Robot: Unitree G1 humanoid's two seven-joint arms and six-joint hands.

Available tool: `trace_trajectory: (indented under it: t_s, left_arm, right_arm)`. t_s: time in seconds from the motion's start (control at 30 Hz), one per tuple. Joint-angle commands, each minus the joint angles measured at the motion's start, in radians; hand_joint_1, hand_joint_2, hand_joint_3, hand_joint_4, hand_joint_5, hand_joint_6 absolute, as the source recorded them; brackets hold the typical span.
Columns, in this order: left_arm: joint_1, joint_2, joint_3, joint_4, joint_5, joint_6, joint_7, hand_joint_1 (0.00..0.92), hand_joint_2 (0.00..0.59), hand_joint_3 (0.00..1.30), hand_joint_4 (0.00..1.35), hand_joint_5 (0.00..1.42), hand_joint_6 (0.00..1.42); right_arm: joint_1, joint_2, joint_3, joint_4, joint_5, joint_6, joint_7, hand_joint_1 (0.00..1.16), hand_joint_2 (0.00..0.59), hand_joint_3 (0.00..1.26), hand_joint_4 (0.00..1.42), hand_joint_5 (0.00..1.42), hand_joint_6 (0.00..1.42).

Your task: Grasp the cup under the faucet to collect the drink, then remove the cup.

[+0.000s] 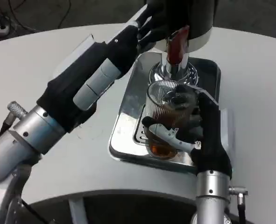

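Observation:
A clear ribbed cup [166, 108] with brown drink in its bottom is held above the steel drip tray [128, 116], right under the chrome faucet [173, 70]. My right hand [201, 135] wraps around the cup from the right, its thumb across the cup's front and its fingers behind the cup. The faucet's red tap handle [177, 44] stands above the spout. My left hand [149, 25] reaches up to the dispenser at the tap handle; its fingers are dark and partly hidden, so their hold on the handle is unclear.
The dark and white dispenser body [194, 23] rises at the back above the tray. A white round table [44, 56] lies all around, with its front edge near my arms. Cables lie on the floor at the top left.

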Motion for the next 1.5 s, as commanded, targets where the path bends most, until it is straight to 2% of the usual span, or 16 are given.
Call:
trace_trajectory:
  t_s: [0.03, 0.23, 0.47, 0.57, 0.83, 1.03, 1.27, 1.5]
  left_arm:
    - [0.023, 0.032, 0.013, -0.026, 0.018, -0.002, 0.010, 0.000, 0.073, 0.00, 0.00, 0.05, 0.01]
    - [-0.003, 0.039, 0.013, -0.025, 0.018, -0.001, 0.025, 0.000, 0.074, 0.00, 0.00, 0.06, 0.01]
    - [-0.017, 0.082, -0.003, -0.015, 0.047, -0.018, -0.015, 0.000, 0.074, 0.00, 0.00, 0.07, 0.02]
    - [-0.002, 0.095, -0.005, -0.026, 0.043, -0.024, -0.033, 0.000, 0.074, 0.00, 0.00, 0.07, 0.02]
    - [0.103, 0.167, 0.038, -0.111, 0.021, -0.081, -0.097, 0.000, 0.075, 0.10, 0.03, 0.12, 0.05]
    - [0.221, 0.220, 0.089, -0.185, -0.035, -0.122, -0.160, 0.000, 0.075, 0.13, 0.06, 0.14, 0.07]
    - [0.321, 0.247, 0.150, -0.272, -0.102, -0.142, -0.194, 0.000, 0.084, 0.15, 0.11, 0.17, 0.08]
    - [0.389, 0.275, 0.222, -0.295, -0.138, -0.235, -0.250, 0.000, 0.086, 0.18, 0.18, 0.22, 0.11]
  right_arm:
    - [0.035, 0.018, 0.018, -0.083, -0.015, -0.013, 0.010, 0.94, 0.107, 0.79, 0.79, 1.00, 0.89]
    - [0.078, 0.024, 0.033, -0.138, -0.018, -0.009, 0.029, 0.94, 0.102, 0.79, 0.79, 1.00, 0.90]
    - [0.159, 0.022, 0.055, -0.235, -0.017, 0.000, 0.072, 0.94, 0.099, 0.79, 0.80, 1.00, 0.90]
    - [0.193, 0.019, 0.063, -0.276, -0.011, 0.006, 0.096, 0.94, 0.099, 0.80, 0.81, 1.00, 0.90]
    - [0.281, -0.008, 0.073, -0.403, 0.019, 0.020, 0.190, 0.94, 0.099, 0.80, 0.82, 1.00, 0.90]
    - [0.323, -0.090, 0.035, -0.518, 0.112, 0.005, 0.360, 0.94, 0.099, 0.80, 0.82, 1.00, 0.90]
    - [0.404, -0.198, -0.019, -0.704, 0.239, 0.019, 0.566, 0.94, 0.099, 0.80, 0.82, 1.00, 0.90]
    - [0.482, -0.261, -0.061, -0.826, 0.326, 0.049, 0.688, 0.94, 0.098, 0.80, 0.82, 1.00, 0.91]
